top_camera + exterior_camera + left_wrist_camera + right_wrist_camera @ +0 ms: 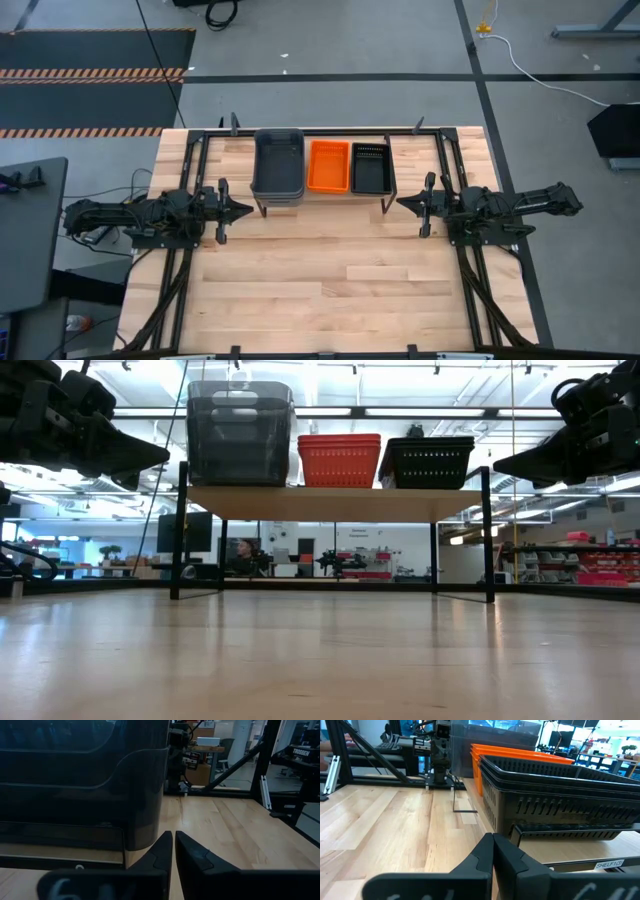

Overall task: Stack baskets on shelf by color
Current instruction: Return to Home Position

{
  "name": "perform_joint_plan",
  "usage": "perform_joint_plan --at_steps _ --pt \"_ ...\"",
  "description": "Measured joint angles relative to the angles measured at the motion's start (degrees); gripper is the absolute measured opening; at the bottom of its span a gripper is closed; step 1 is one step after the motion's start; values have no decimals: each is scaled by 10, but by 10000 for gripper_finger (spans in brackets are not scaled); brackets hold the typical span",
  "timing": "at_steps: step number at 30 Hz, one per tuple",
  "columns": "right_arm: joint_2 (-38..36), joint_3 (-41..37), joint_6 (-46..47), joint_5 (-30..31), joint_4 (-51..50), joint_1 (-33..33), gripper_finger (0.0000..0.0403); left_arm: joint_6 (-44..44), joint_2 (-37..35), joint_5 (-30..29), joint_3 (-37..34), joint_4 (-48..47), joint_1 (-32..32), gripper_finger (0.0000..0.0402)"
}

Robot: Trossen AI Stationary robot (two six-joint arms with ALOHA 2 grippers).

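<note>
The shelf (322, 199) stands at the table's far middle on thin black legs. On it rest three stacks of baskets by their bottoms: grey baskets (279, 163) on the left, orange baskets (329, 165) in the middle, black baskets (370, 166) on the right. The low view shows the grey stack (240, 433), the orange stack (339, 460) and the black stack (427, 463) on the plank (330, 503). My left gripper (245, 210) hovers shut left of the shelf, my right gripper (402, 204) shut right of it. Both hold nothing.
Black frame rails (190, 150) run along the table's left, right and far edges. Bare wooden tabletop (330, 280) stretches from the shelf toward the near edge. A grey side table (25, 230) stands left of the table.
</note>
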Motion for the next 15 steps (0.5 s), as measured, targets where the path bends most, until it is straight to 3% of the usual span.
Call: perform_joint_plan --at_steps 15 --pt "0 0 0 0 0 0 12 0 0 0 0 0 0 24"
